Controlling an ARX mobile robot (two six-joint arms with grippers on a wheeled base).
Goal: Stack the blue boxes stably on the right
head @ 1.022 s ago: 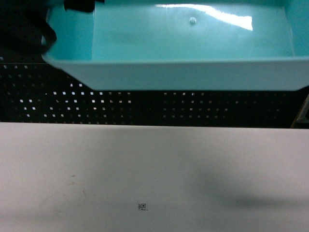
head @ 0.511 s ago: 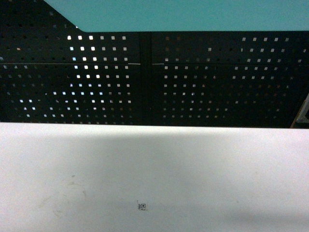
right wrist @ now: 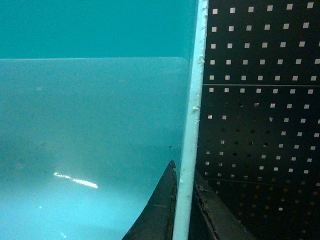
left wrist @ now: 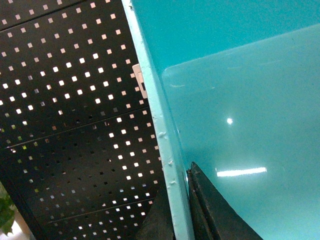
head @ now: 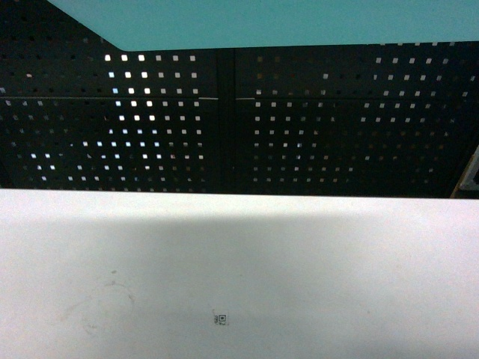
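Note:
A light turquoise-blue box [head: 284, 22] is held up high, and only its sloping outer wall shows along the top edge of the head view. In the left wrist view its smooth inside [left wrist: 240, 125] fills the right half. My left gripper [left wrist: 177, 181] is shut on its pale left rim [left wrist: 159, 125], one finger inside and one outside. From the right wrist the box's inside [right wrist: 90, 125] fills the left half, and my right gripper [right wrist: 184, 171] is shut on its right rim [right wrist: 192, 100] the same way. Neither gripper shows in the head view.
A black perforated panel [head: 239, 127] stands behind the white table [head: 239, 284]. A small printed tag [head: 221, 319] lies on the table near the front middle. A grey frame piece [head: 471, 179] pokes in at the right edge.
The turquoise box has risen from filling the top of the head view to a thin strip at its upper edge. Over the last half second it has barely moved.

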